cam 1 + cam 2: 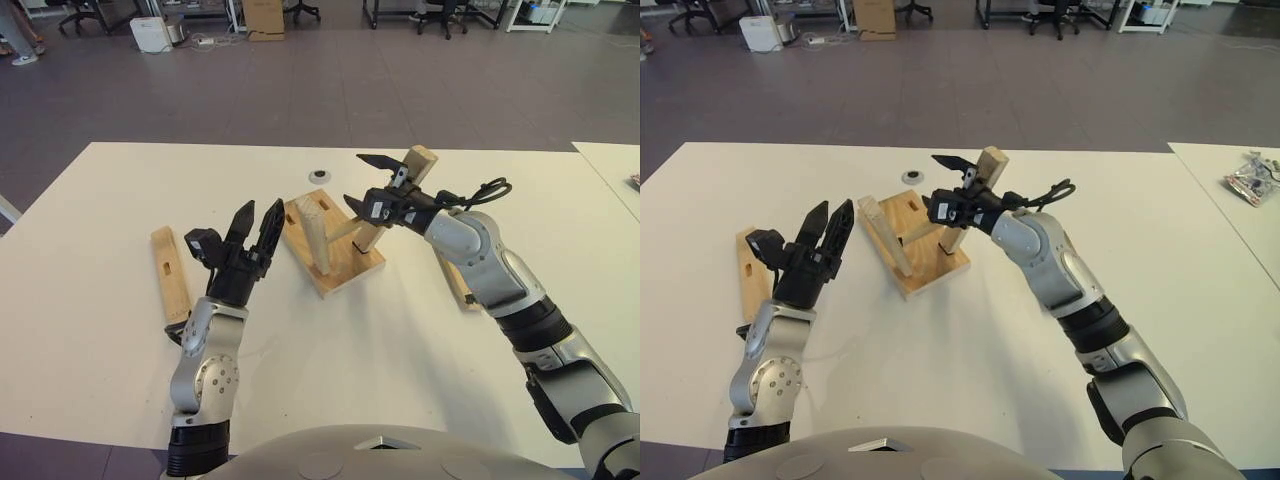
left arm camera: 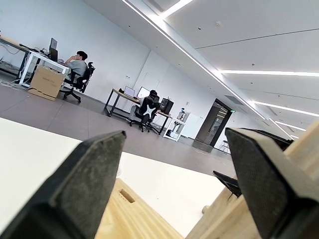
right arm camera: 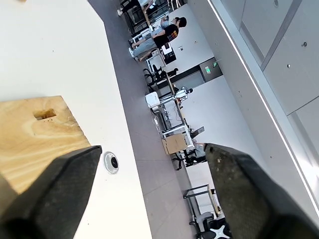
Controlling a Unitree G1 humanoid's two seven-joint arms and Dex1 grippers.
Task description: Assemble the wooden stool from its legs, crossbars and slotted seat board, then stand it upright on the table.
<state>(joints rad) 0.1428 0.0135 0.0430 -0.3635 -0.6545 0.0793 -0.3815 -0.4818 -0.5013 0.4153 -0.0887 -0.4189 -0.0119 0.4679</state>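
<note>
Flagging the risk: seat board (image 1: 345, 265) lies flat mid-frame on the tabletop (image 1: 100, 380), with near leg (image 1: 316, 235), far leg (image 1: 420, 165) and crossbar (image 1: 345, 230) sticking up, both legs leaning. Right gripper (image 1: 367, 183) has jaws wide open and empty, just beside the far leg. Left gripper (image 1: 256, 225) is likewise open and empty, left of the board. A nudge from either could probably lever a leg out of its slot.

My arms (image 1: 500, 275) are silver-grey shells banded with black joints; small dark screws (image 1: 213, 378) ring a disc on the left forearm. My black left end effector (image 1: 261, 214) and black right end effector (image 1: 371, 182) each carry two tapered fingers with textured pads (image 2: 259, 169). A black cable (image 1: 500, 183) loops off my right wrist.
</note>
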